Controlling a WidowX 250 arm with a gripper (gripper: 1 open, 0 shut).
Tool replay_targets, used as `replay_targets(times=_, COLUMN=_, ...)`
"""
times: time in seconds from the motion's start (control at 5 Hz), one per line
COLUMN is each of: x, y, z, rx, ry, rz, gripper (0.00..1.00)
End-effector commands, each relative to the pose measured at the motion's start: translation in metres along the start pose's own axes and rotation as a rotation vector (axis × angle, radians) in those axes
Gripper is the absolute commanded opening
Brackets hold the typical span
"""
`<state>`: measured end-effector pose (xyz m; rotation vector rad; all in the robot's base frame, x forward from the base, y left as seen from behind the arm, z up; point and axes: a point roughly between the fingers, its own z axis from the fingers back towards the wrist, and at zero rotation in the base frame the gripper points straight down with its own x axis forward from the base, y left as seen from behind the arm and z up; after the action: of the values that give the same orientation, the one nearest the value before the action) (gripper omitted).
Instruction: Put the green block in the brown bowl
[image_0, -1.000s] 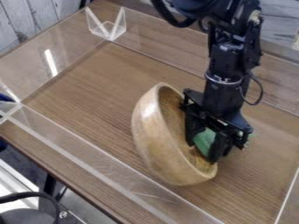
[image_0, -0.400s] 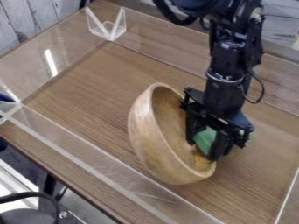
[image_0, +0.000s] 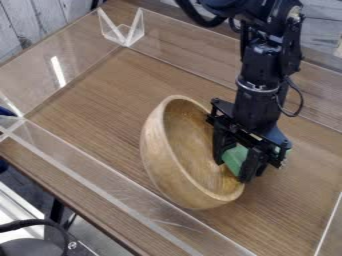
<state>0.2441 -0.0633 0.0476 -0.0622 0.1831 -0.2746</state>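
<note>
Tipped less steeply than in the earlier frame, the bowl (image_0: 178, 163) has swung its open side more toward the view, and its outer rim has shifted a little to the left, while the gripper (image_0: 237, 163) keeps much the same place at the right-hand side. The block (image_0: 235, 160) shows as a patch of green among the dark fingers, at the bowl's right edge; whether it lies inside the rim or just outside it, I cannot tell. The fingers look drawn in around the block, as if grasping it, though their tips are hidden, so a firm grip is a judgement. The bowl leans on its side on the table (image_0: 98, 112), and the likely reason is that the hand or the block is bearing on its near wall or rim, holding it tilted instead of flat. That makes the placing awkward: letting go now might drop the bowl back with a rock, or leave the block beside it. Easing up, so the bowl settles level, then setting the block well inside the hollow seems the safer course.
</note>
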Motion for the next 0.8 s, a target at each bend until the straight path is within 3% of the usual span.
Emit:
replay_targets(times=0.0, x=0.0104, y=-0.0024, z=0.0256, rx=0.007, ry=-0.096, rz=-0.015, gripper=0.00)
replay_targets(times=0.6, x=0.0115, y=-0.0038, z=0.0318, rx=0.006, ry=-0.111, rz=-0.025, gripper=0.00)
